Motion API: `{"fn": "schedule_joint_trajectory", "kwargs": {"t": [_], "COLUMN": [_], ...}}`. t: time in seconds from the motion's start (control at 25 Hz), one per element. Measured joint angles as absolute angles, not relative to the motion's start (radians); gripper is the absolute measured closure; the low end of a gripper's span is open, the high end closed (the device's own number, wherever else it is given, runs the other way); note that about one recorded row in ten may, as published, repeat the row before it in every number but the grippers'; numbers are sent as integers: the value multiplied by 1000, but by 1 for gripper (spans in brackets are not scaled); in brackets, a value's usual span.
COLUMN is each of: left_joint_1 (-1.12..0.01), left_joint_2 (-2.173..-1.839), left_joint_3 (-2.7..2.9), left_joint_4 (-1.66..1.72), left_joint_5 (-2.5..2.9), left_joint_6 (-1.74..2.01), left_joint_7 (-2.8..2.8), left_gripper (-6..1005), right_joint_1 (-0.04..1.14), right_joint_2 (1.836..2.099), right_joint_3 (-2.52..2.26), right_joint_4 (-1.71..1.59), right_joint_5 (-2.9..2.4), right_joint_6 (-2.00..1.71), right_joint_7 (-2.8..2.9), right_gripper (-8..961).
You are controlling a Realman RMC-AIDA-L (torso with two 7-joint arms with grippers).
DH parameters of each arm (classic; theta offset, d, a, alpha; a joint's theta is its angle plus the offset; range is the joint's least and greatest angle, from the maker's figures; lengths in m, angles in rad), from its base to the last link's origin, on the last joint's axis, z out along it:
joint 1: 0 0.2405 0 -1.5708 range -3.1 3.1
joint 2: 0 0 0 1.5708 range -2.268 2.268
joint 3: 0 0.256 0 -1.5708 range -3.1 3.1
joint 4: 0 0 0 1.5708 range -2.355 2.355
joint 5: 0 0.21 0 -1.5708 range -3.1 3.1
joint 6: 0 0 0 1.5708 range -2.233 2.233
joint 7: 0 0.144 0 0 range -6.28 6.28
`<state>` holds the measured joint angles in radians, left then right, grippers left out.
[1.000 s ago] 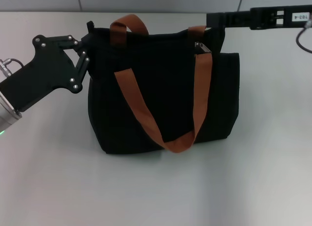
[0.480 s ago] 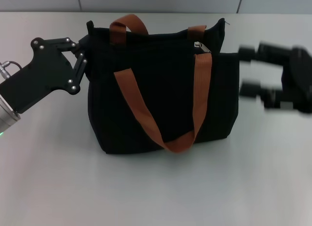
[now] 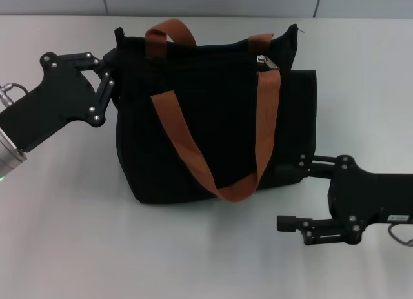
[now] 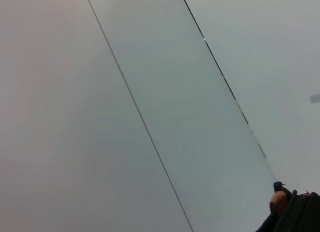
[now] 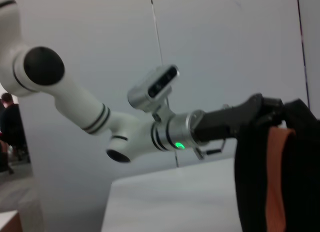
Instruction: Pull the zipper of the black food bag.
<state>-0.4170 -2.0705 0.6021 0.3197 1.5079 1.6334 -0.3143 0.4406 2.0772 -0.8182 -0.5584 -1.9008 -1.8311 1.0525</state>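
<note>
Left gripper (image 3: pixel 111 70) pinches bag (image 3: pixel 213 128) corner, upper left; right gripper (image 3: pixel 300 192) open, empty, lower right. Zipper (image 3: pixel 266 62) untouched; next: grasp tab.

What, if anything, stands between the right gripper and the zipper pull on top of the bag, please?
The black food bag itself: the right gripper sits low by its bottom right corner, open, while the zipper is up on the top edge beside an orange strap.

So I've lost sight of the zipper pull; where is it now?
Head view: the zipper sits on the bag's top edge, toward the robot's right, just above the right strap.
</note>
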Motion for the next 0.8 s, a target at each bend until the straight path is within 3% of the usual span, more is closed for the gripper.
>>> {"fn": "schedule_joint_trajectory", "kwargs": {"t": [0.4,0.64,0.8], "left_joint_1": [-404,-370,-335], "left_joint_2": [-2066,-2062,-2056], "left_joint_3": [596,587,598], "left_joint_4": [321,380,485], "left_joint_5": [1510,1511,1543], "left_joint_6": [1629,1647,1651], "left_joint_7": [-400,-520,-698], "left_gripper": [938,756,570], "right_joint_1": [457,460,463], "right_joint_2": [2076,2078,2078], "right_joint_3": [-818,-819,-819], "right_joint_4": [-511,-508,-505], "right_joint_5": [-1907,-1907,-1907], "right_joint_6": [-1788,-1780,-1769], "right_joint_7": [1050,1049,1048], "right_gripper": [176,176,176]}}
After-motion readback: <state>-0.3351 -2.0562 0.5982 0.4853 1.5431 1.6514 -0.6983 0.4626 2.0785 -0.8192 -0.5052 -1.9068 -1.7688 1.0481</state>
